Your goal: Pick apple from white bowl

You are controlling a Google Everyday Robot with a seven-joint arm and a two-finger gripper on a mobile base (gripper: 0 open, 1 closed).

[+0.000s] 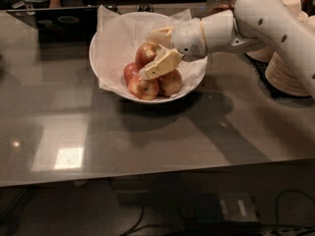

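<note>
The gripper [149, 53] is over the white bowl [92, 58], in the far middle of the table [147, 146]; its two fingers [161, 64] stand apart, one on the far side and one on the near side of the apple [143, 52]; the apple lies on top of the other apples [143, 88] on the tissue paper [117, 38]; the arm [268, 21] comes from the right, above the stacked plates [288, 75].
</note>
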